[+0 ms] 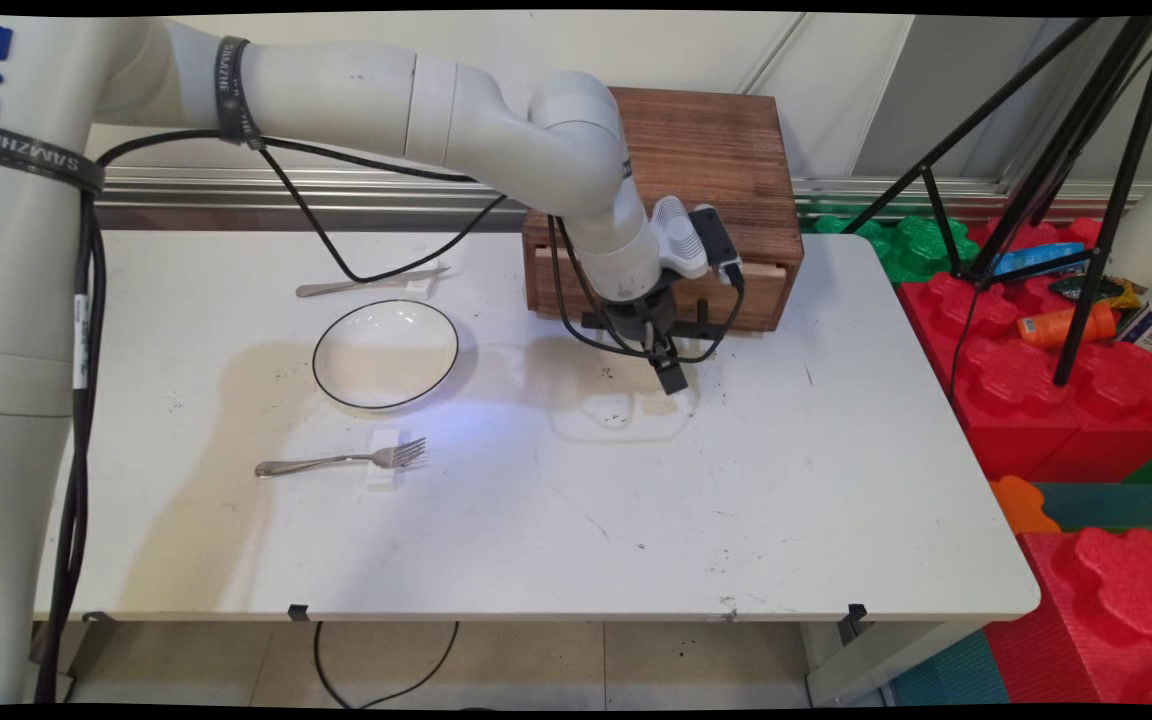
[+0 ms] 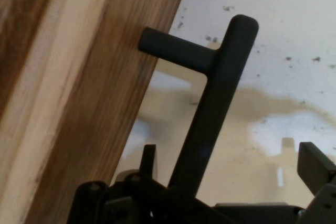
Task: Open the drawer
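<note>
My black gripper (image 1: 663, 368) hangs low in front of the wooden drawer box (image 1: 716, 160), at the box's black bar handle (image 1: 704, 326). In the hand view the handle (image 2: 210, 103) stands off the wooden drawer front (image 2: 89, 103) on a short post and runs down between my two fingers. The left fingertip (image 2: 148, 156) and the right fingertip (image 2: 315, 163) stand apart on either side of the bar, neither touching it. The gripper (image 2: 231, 156) is open around the handle. Its fingertips are just above the white table (image 1: 556, 520).
A white bowl with a dark rim (image 1: 385, 353) sits left of the box. A fork (image 1: 341, 461) lies on a small white rest in front of the bowl, and a knife (image 1: 371, 285) lies behind it. Red and green foam blocks (image 1: 1056, 400) and a black tripod (image 1: 1096, 190) stand off the table's right side.
</note>
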Motion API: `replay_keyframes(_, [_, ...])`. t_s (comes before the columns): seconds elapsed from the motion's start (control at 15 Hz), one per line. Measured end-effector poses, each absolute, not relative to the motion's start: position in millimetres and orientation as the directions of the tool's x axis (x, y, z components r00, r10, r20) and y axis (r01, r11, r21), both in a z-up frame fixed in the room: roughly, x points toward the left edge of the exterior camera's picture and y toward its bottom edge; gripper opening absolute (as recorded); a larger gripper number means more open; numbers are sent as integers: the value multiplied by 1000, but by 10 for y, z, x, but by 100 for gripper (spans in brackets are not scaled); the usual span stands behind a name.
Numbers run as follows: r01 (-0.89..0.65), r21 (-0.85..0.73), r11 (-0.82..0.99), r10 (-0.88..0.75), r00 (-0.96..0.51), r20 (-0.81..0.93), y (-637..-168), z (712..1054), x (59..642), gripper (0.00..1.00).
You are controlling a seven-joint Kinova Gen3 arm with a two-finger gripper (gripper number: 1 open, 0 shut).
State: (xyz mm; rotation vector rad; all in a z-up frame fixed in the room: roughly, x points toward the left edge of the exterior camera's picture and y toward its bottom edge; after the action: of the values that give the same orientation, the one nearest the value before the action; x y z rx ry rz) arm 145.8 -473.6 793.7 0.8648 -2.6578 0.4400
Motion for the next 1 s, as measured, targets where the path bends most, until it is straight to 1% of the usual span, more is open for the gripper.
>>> replay_keyframes(1.0, [-562, -153, 813, -485, -798, 357, -3910, 7992, 1344, 100])
